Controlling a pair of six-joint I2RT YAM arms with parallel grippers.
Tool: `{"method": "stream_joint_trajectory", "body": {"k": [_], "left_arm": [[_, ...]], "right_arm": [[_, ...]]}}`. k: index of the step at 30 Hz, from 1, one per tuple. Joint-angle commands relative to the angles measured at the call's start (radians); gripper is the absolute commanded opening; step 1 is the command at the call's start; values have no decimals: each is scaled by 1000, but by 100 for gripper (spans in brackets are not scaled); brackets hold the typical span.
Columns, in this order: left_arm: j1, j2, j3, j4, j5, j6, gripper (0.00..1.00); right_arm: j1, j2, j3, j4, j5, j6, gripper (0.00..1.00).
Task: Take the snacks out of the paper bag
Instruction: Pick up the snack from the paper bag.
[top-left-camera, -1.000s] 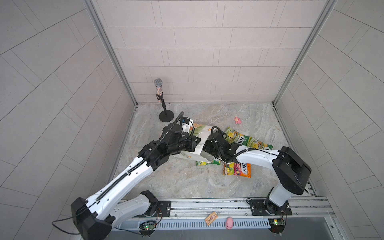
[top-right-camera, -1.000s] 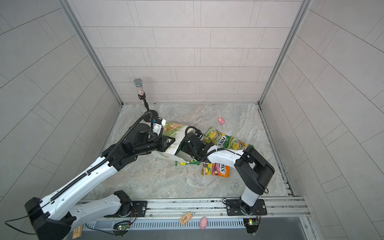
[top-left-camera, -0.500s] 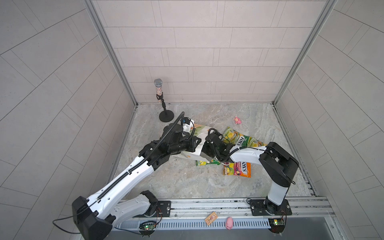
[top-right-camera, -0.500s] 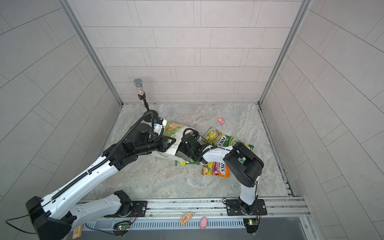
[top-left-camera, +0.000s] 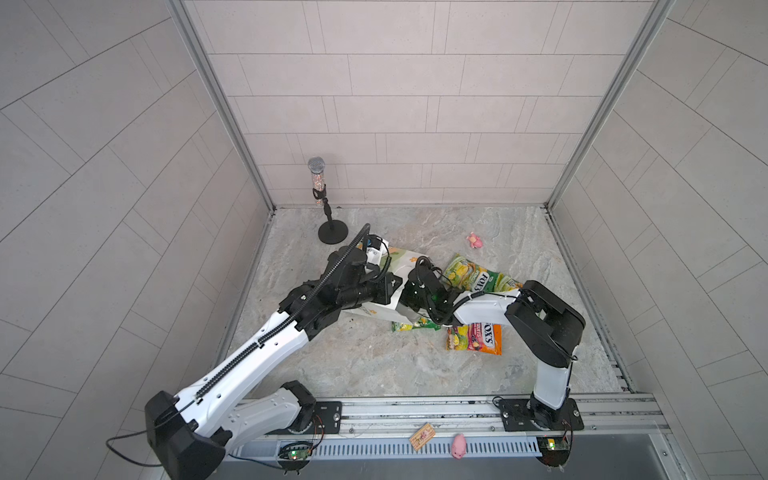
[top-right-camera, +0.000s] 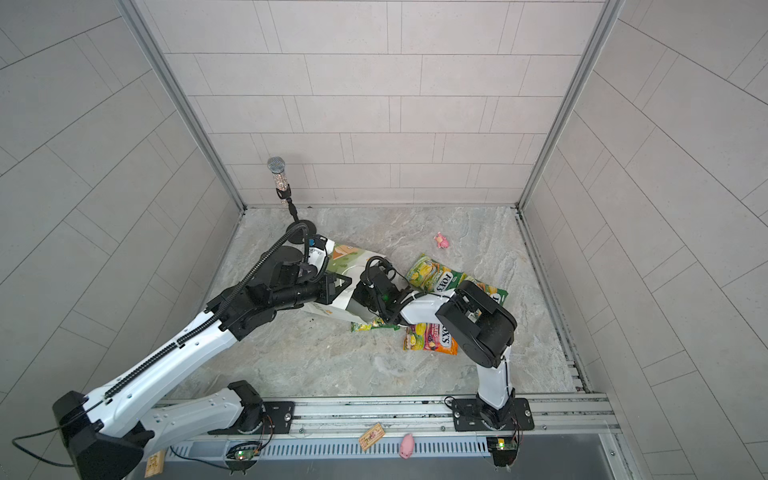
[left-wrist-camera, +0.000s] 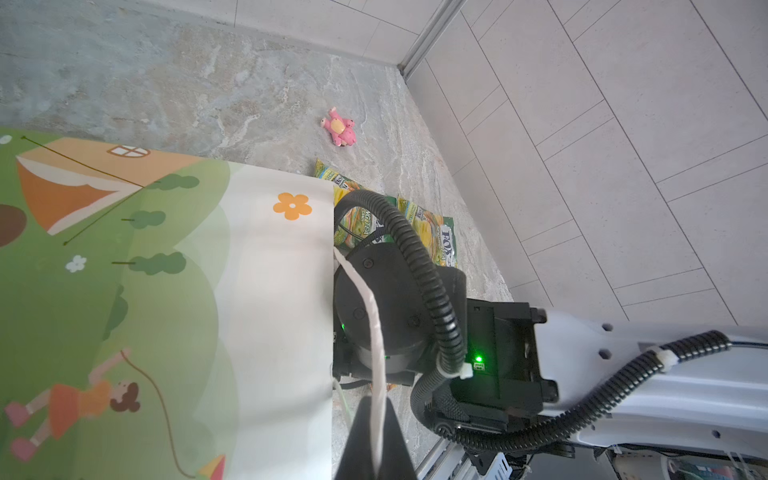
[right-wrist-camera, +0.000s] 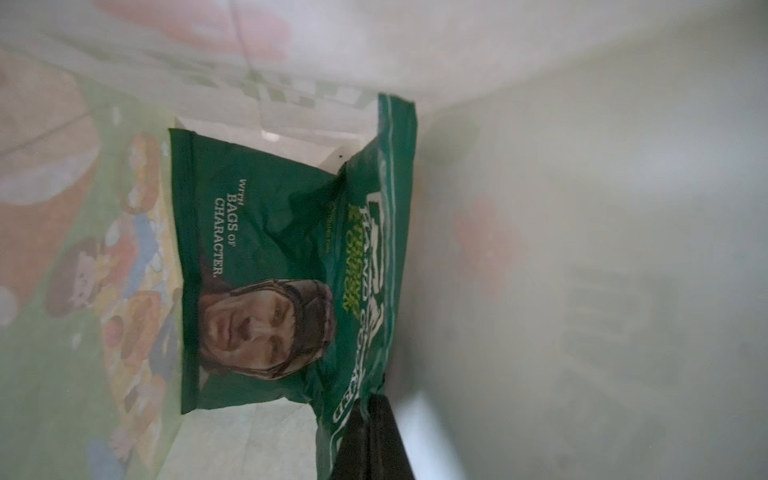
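Note:
The white paper bag (top-left-camera: 405, 258) (top-right-camera: 349, 257) lies on its side on the stone floor, mouth toward the right arm. My left gripper (left-wrist-camera: 376, 415) is shut on the bag's white cord handle (left-wrist-camera: 372, 324) at the mouth. Inside the bag, my right gripper (right-wrist-camera: 372, 411) is shut on the edge of a dark green crisp bag (right-wrist-camera: 270, 249); in both top views its fingers are hidden in the bag. Snacks on the floor outside the bag: two yellow-green FOX'S bags (top-left-camera: 469, 276) (top-left-camera: 505, 284), a third (top-left-camera: 415, 326) partly under the right arm, and an orange-pink one (top-left-camera: 478, 338).
A microphone on a stand (top-left-camera: 318, 178) rises at the back left, its round base (top-left-camera: 332, 232) just behind the left wrist. A pink pig toy (top-left-camera: 473, 240) lies at the back right. Another pig (top-left-camera: 458, 440) and a small wooden board (top-left-camera: 422, 435) rest on the front rail. Tiled walls enclose three sides.
My right gripper reached a little deeper into the bag and its jaws went from partly open to shut on the crisp bag. The left arm holds still.

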Motion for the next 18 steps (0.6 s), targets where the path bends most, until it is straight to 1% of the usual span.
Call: {"method": "stream_joint_trajectory", "body": {"k": [1,9,12,16,18], "left_arm": [[-5,-27,27,-47,-39,41,0],[-5,-52,36,-127,-119,96,0],[-5,-57,37,-137,-135,100,0],[-5,-59,37,-139,-139,104,0],[-5,-56,37,-139,-138,105,0]], "right_arm": [[-3,-46,-28,4,2,-33,0],[-32,-215,-67,-126,-8,-156,0],[-41,-281,-78,-195,9,-194,0],[-62,-350,-113,-207,2,-225,0],[-81,-367,-117,-203,-33,-238,0]]}}
